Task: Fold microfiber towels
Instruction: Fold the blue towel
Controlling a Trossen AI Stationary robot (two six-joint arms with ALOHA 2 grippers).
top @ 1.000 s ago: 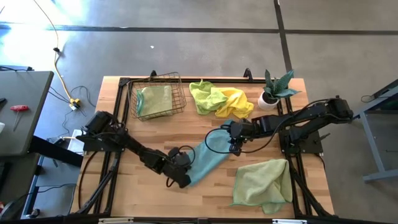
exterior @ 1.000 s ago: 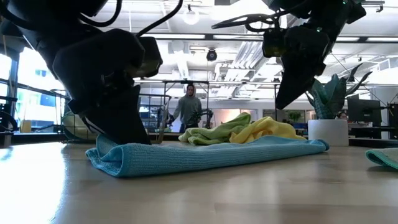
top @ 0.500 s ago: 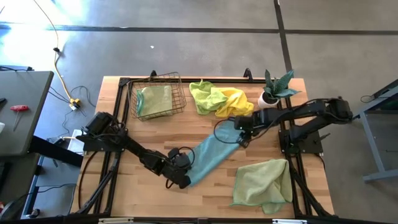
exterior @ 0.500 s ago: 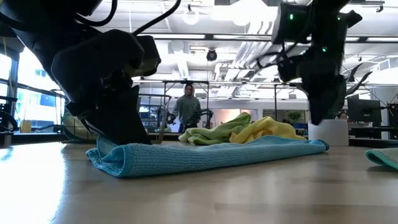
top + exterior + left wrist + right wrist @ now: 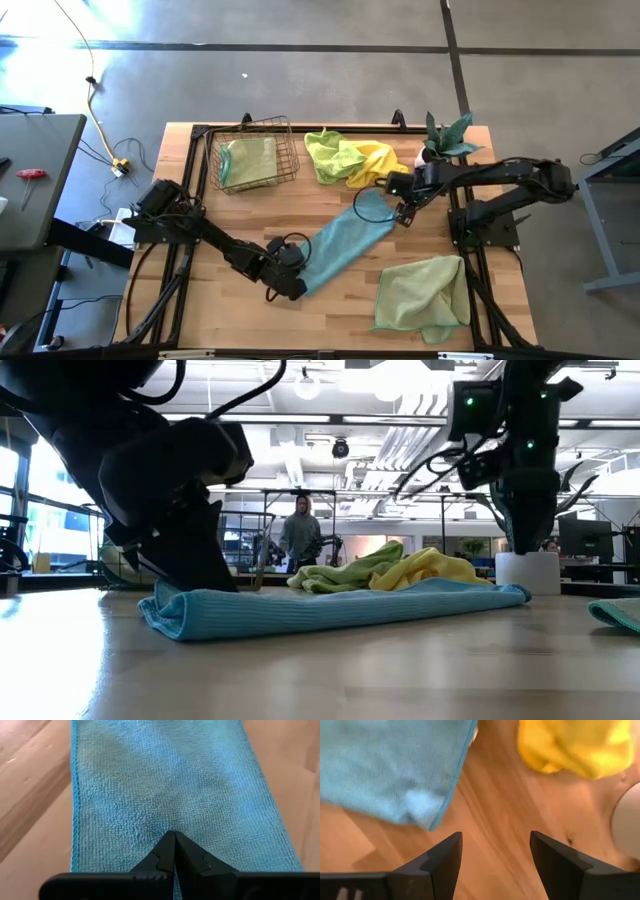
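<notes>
Teal microfiber towel (image 5: 343, 243) lies stretched mid-frame: left gripper (image 5: 290, 283) pinches its lower-left end to anchor it; right gripper (image 5: 405, 211) gapes empty beside its upper-right end.

I am seeing a light blue towel (image 5: 345, 245) with a looped weave, beside a lime green towel (image 5: 330, 155) and a bright yellow towel (image 5: 380, 160). A pale sage towel (image 5: 420, 292) is lying on the honey-toned wooden table (image 5: 250, 215); my fingers (image 5: 172, 855) are showing black.
</notes>
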